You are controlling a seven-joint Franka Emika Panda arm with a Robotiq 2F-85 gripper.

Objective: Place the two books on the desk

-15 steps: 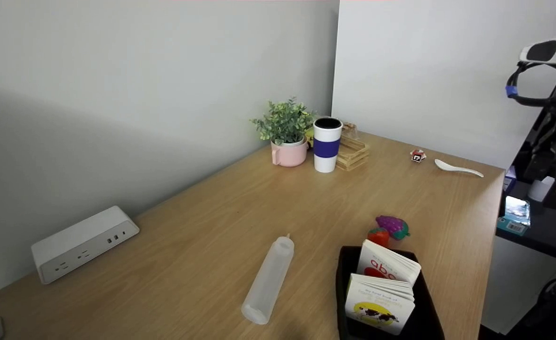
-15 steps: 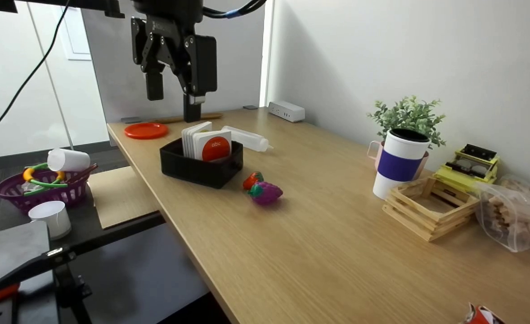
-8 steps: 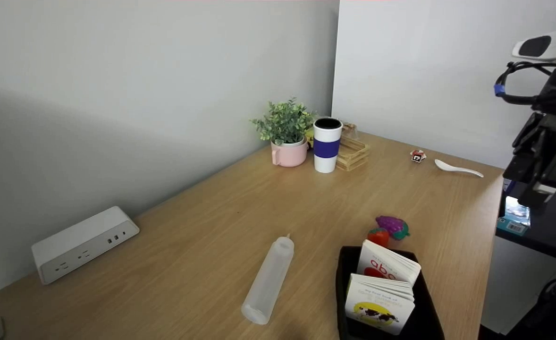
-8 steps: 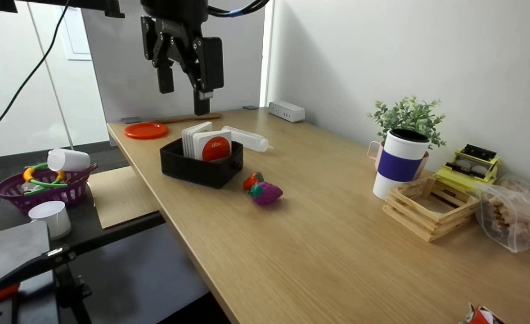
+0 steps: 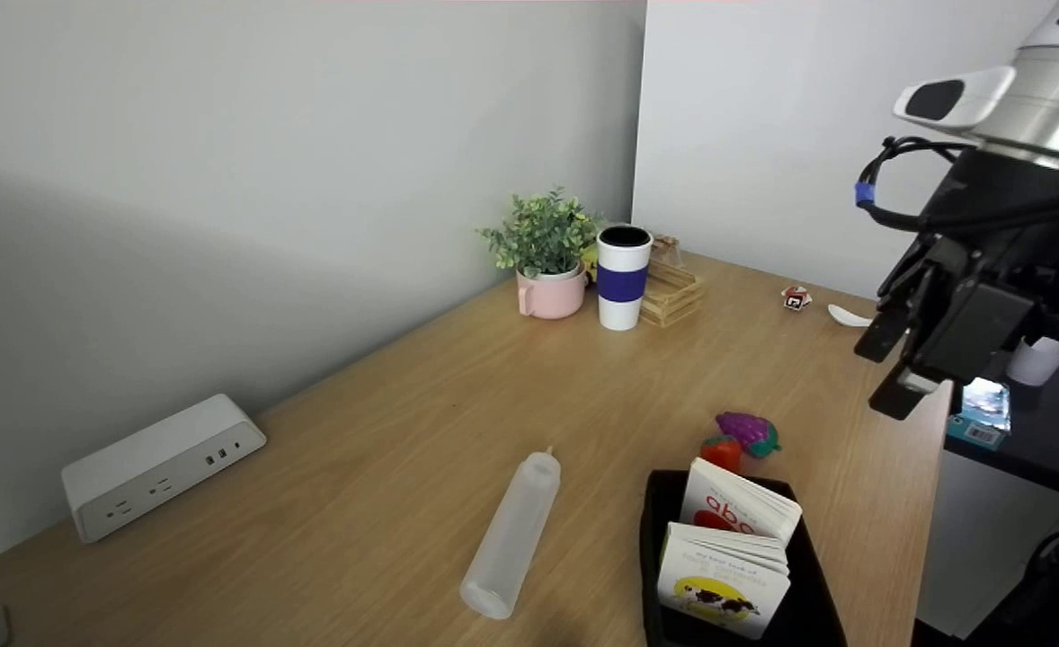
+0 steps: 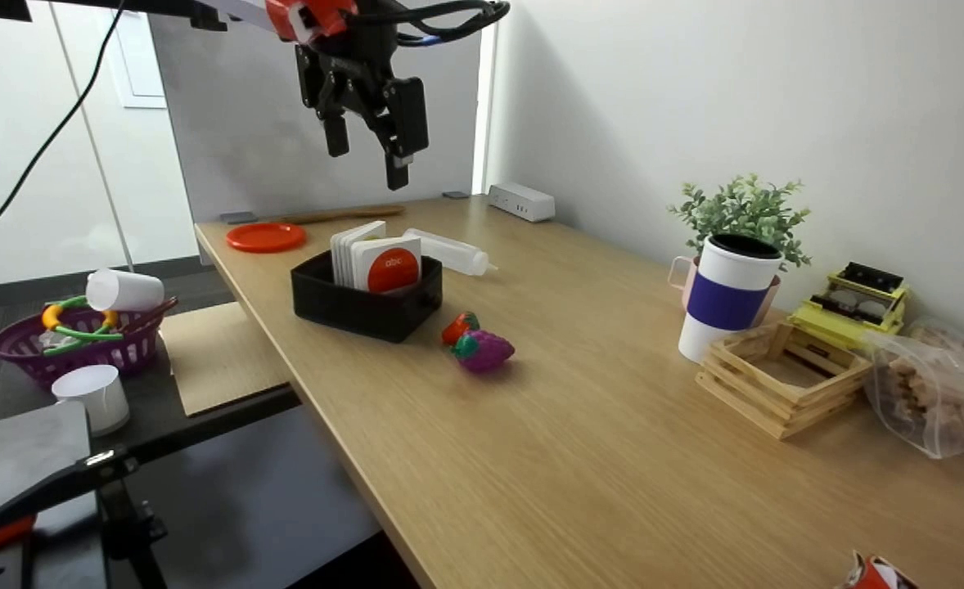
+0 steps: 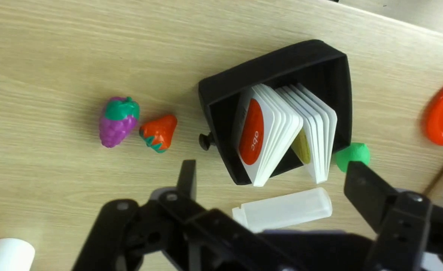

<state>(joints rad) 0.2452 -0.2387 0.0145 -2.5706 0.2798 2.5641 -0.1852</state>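
Note:
Two small white books stand leaning in a black tray [image 6: 343,315] on the light-brown wooden desk [image 6: 580,458]. The book with a red circle and "abc" [image 7: 252,131] is in the tray's knob end; it shows in both exterior views [image 5: 736,503] [image 6: 392,268]. The book with a yellow oval and cow picture [image 5: 723,580] leans beside it, mostly page edges in the wrist view [image 7: 319,128]. My gripper [image 7: 272,164] is open and empty, high above the desk. It shows in both exterior views [image 5: 883,379] [image 6: 367,169], apart from the books and tray.
A toy strawberry [image 7: 159,131] and purple toy grapes [image 7: 118,122] lie by the tray's knob. A translucent bottle [image 5: 511,535] lies beside the tray. A green object [image 7: 353,155] touches or nears its far end. A red plate [image 6: 266,237], tumbler [image 6: 732,294] and wooden crate [image 6: 785,376] stand further off.
My open gripper has moved in over the desk, leftward in an exterior view where it was at the right edge, and rightward and slightly up in an exterior view. Books and tray have not moved.

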